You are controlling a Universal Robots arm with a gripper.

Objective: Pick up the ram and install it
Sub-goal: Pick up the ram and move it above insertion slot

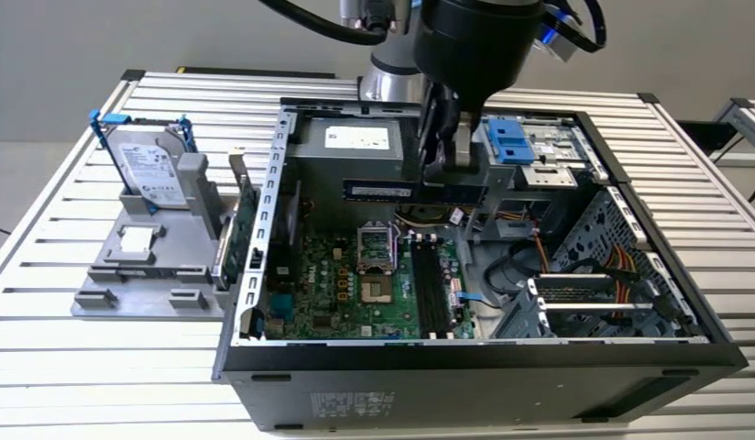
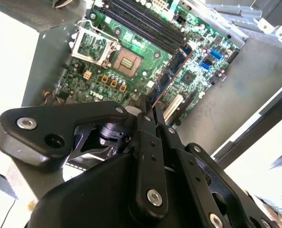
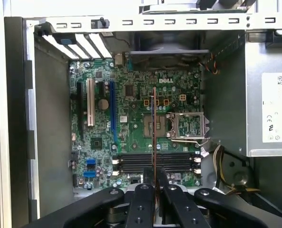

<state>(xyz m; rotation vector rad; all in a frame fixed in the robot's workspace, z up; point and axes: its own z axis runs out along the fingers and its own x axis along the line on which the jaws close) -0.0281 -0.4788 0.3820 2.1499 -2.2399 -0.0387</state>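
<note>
Pick-up is done: the jaws pinch the ram (image 1: 396,191), a thin dark-blue stick with black chips, holding it on edge in the air over the open case (image 1: 475,367). Installing remains: the black slots (image 1: 432,291) on the board below look empty.

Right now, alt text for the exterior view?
The pincer holds the ram level above the motherboard inside an open computer case. At the exterior view's left, a hard drive stands upright in a grey fixture on the slatted table.
</note>
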